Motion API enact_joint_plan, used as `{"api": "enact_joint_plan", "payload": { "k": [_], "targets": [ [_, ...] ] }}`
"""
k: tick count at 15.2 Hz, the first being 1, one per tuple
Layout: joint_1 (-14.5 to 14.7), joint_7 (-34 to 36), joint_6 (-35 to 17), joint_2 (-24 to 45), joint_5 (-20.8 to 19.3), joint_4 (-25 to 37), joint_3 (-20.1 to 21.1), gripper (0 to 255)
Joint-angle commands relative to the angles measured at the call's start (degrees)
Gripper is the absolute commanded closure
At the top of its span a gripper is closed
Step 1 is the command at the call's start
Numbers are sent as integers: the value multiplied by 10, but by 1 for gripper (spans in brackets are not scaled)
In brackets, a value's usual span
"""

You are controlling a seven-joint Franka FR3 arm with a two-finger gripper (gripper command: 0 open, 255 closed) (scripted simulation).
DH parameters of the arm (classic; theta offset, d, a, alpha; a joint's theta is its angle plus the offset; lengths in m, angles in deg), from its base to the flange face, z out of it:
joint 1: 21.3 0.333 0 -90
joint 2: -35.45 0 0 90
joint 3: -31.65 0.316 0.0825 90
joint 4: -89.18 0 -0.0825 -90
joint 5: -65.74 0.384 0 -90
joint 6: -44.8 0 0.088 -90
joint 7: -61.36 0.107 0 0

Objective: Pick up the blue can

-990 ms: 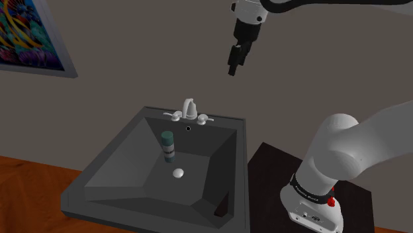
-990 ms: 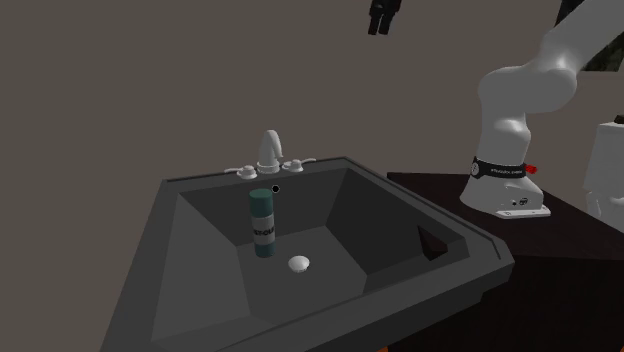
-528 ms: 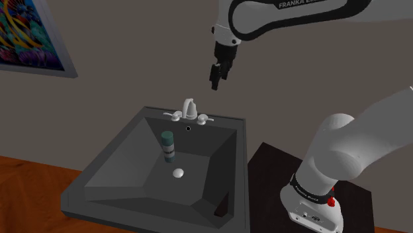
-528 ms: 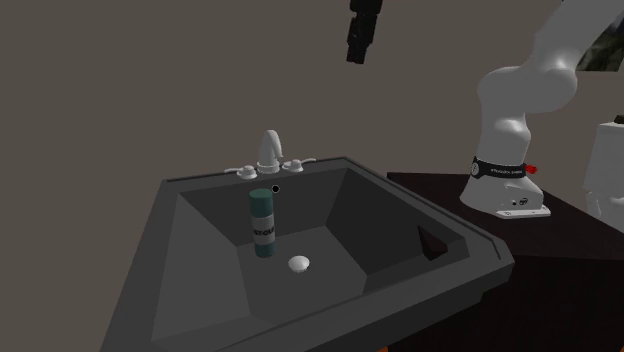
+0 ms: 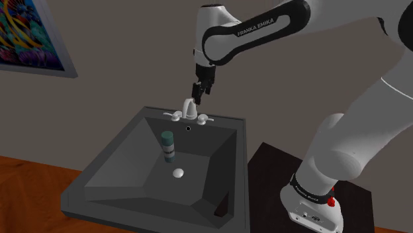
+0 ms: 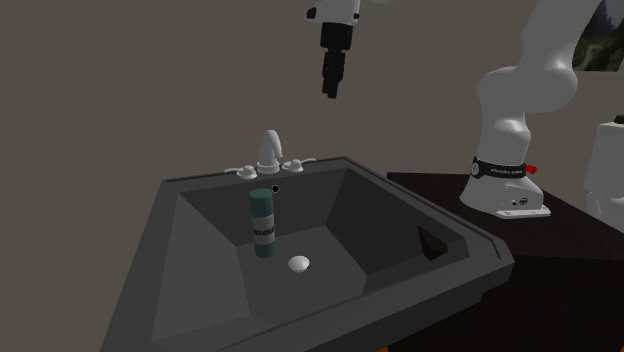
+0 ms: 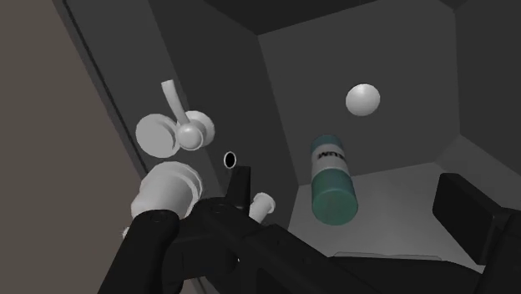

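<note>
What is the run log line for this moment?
gripper: open, above faucet | teal can: upright in sink, not held | grasp: not yet done

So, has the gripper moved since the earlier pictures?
Yes. In the shoulder view the gripper has come down and leftward, and is now close above the faucet.

White arm (image 5: 265, 26) outstretched, gripper (image 5: 196, 96) downward, fingers (image 7: 472, 221) apart.

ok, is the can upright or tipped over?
Upright. The can stands on its base in the sink, cap up, next to the drain.
</note>
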Motion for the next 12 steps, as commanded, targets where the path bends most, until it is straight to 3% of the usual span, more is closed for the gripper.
{"api": "enact_joint_plan", "payload": {
  "k": [1,12],
  "targets": [
    [0,0,-29,44,1,10,0,0],
    [11,17,-120,278,2,124,11,0]
  ]
}}
